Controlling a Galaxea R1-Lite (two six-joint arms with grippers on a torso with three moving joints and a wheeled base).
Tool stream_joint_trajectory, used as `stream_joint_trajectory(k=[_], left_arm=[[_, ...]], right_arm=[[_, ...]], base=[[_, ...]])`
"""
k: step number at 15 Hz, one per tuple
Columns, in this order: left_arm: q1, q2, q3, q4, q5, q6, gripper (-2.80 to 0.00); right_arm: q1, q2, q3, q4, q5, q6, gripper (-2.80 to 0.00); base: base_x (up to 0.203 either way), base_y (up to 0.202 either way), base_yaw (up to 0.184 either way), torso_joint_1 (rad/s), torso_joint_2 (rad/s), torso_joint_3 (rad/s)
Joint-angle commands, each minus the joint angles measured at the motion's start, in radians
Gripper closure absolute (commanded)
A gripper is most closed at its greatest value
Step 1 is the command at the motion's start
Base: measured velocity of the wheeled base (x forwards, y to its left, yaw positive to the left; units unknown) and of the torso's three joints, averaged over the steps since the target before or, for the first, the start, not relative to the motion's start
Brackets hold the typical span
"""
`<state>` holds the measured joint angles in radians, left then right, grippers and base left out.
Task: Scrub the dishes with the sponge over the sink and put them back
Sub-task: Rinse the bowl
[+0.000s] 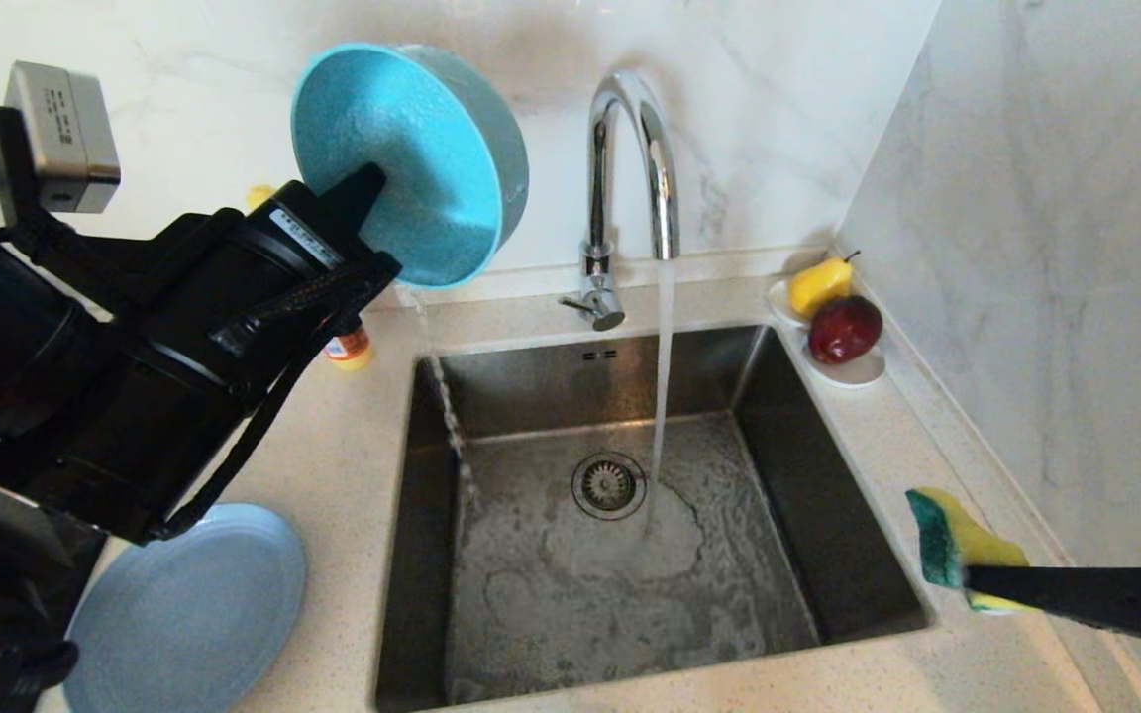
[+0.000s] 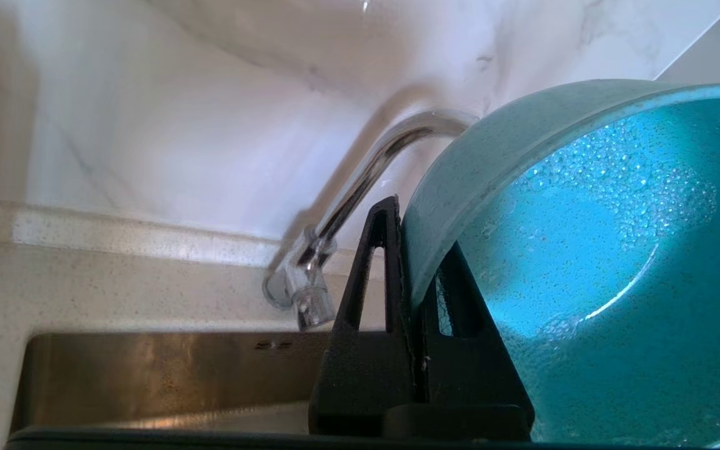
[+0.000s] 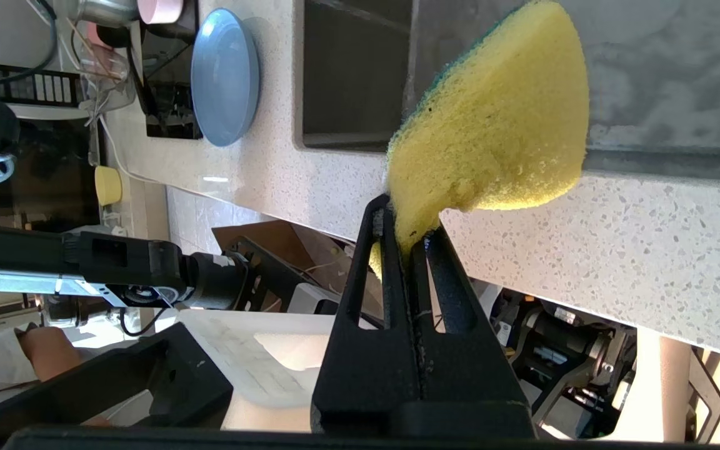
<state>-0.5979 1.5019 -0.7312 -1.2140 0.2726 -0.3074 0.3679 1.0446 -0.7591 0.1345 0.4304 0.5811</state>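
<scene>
My left gripper (image 1: pixel 372 228) (image 2: pixel 416 237) is shut on the rim of the teal bowl (image 1: pixel 402 149) (image 2: pixel 585 262). It holds the bowl tipped on edge, high above the counter at the sink's back left corner. A thin trickle falls from the bowl into the sink (image 1: pixel 531 381). The bowl's inside is wet with suds. My right gripper (image 1: pixel 977 582) (image 3: pixel 407 219) is shut on the yellow and green sponge (image 1: pixel 957 545) (image 3: pixel 497 119), above the sink's right rim. The grey-blue plate (image 1: pixel 189 614) (image 3: pixel 222 75) lies on the counter left of the sink. The pink bowl (image 3: pixel 160 9) shows beyond the plate.
The chrome tap (image 1: pixel 630 158) (image 2: pixel 366 181) runs a stream (image 1: pixel 663 396) down beside the drain strainer (image 1: pixel 608 485). A pear (image 1: pixel 820 284) and a red fruit (image 1: pixel 845 329) sit on a white oval dish (image 1: pixel 858 371) at the back right. A small bottle (image 1: pixel 351 349) stands under my left arm.
</scene>
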Motion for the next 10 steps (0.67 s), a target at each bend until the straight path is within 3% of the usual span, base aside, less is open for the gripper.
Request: stream_joint_trajectory(k=[1,3,6,8,10], left_arm=[[0.002,0.009,0.003,0.024,0.004,-0.018,0.00],[0.019,0.013,-0.002,0.152,0.010,-0.020,0.00],[0.059,0.008,-0.036,0.470,0.045,-0.010,0.00],[0.107,0.001,-0.124,0.812,0.058,-0.025,0.00],[0.157,-0.003,-0.300,1.201,0.068,-0.130,0.00]], right_arm=[[0.000,-0.015,0.001,0.002,0.004,0.003,0.00],[0.000,-0.015,0.004,0.002,0.004,0.003,0.00],[-0.002,-0.002,0.049,-0.004,-0.002,0.002,0.00],[-0.007,-0.009,0.060,-0.004,0.001,0.003,0.00],[-0.007,-0.011,0.058,-0.004,0.002,0.003,0.00]], base=[[0.000,0.000,0.000,0.000,0.00,0.000],[0.000,0.000,0.000,0.000,0.00,0.000],[0.000,0.000,0.000,0.000,0.00,0.000],[0.000,0.000,0.000,0.000,0.00,0.000],[0.000,0.000,0.000,0.000,0.00,0.000]])
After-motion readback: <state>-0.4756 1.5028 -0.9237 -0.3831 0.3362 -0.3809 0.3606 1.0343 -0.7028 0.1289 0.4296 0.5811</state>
